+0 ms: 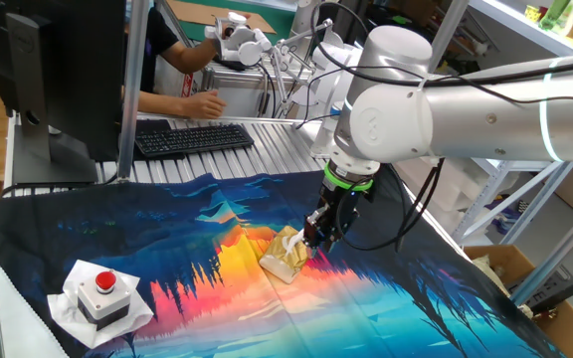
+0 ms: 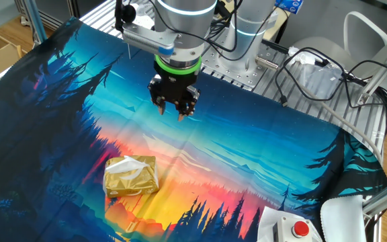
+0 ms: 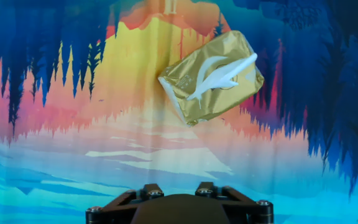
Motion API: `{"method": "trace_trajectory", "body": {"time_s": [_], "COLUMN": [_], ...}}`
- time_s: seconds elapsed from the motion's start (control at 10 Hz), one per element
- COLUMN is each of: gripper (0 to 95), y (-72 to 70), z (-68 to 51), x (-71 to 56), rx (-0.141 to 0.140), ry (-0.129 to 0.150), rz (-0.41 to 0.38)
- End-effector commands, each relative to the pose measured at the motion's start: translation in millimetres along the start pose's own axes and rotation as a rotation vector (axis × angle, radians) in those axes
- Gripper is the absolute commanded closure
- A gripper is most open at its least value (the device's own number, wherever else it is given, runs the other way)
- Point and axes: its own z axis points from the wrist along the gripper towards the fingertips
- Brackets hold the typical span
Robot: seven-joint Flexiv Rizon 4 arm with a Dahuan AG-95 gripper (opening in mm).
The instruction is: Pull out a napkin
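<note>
While my black two-finger gripper [image 2: 178, 111] hangs empty, its opening unclear, the thin white paper napkin [image 3: 219, 76] pokes from the tan-yellow packet [image 3: 211, 77] at one o'clock.

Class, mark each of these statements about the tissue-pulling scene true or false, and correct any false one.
1. The gripper holds the napkin. False: it hovers apart from it, holding nothing.
2. The napkin pokes out of the gold tissue packet's slot. True.
3. The packet lies on the colourful printed cloth. True.
4. The red-button box sits on top of the packet. False: it stands apart, on a white pad.
</note>
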Motion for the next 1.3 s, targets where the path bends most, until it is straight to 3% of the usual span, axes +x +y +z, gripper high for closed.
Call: {"method": "trace_trajectory", "body": {"time_s": [0.1,0.8,1.3], "gripper": [95.0,95.0,95.0], "y": [-0.6,-3.0,-19.8], "z": [0.1,1.7,7.5], "x": [0.2,-0.3,-15.2], "rx": [0.006,-0.006,-0.011], "ry": [0.004,0.008,0.008], "rz": [-0.022,-0.022,-0.022]}}
